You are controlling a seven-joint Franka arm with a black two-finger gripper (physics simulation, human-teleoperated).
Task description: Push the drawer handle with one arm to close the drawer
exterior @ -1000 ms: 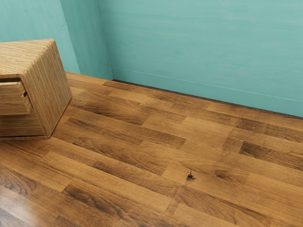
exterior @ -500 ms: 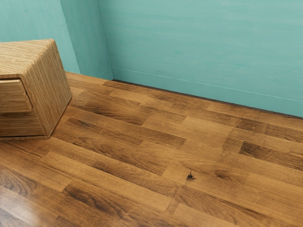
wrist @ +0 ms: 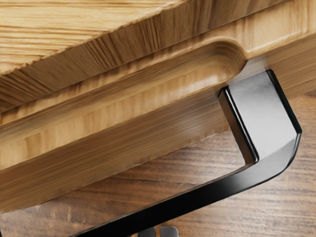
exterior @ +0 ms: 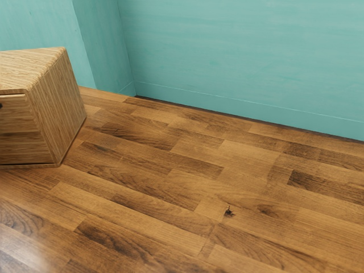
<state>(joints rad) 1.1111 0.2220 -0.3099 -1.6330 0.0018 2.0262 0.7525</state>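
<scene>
In the exterior view, the wooden cabinet (exterior: 60, 105) stands on the plank floor (exterior: 193, 187) at the exterior view's left, partly cut off by the frame. The drawer (exterior: 20, 122) is in its front, and the part in sight lies about level with the cabinet's face, under a thin dark seam. A small dark piece (exterior: 1, 106) shows high on that front, right at the frame's edge, too little of it to identify. Teal walls (exterior: 244, 51) meet in a corner behind the cabinet, and a dark knot (exterior: 228, 211) marks the planks well apart from it.

In the wrist view, the cabinet's pale top is next to the drawer, whose upper edge carries a long groove (wrist: 197, 74) with a rounded end. The black handle (wrist: 197, 197) stands out from the drawer: a broad, glossy end piece bends into a long bar, with floor visible between bar and drawer. The gripper (wrist: 158, 232) is just beside that bar, mostly cut off; I cannot tell whether it is released or clenched, or whether it touches the handle.
</scene>
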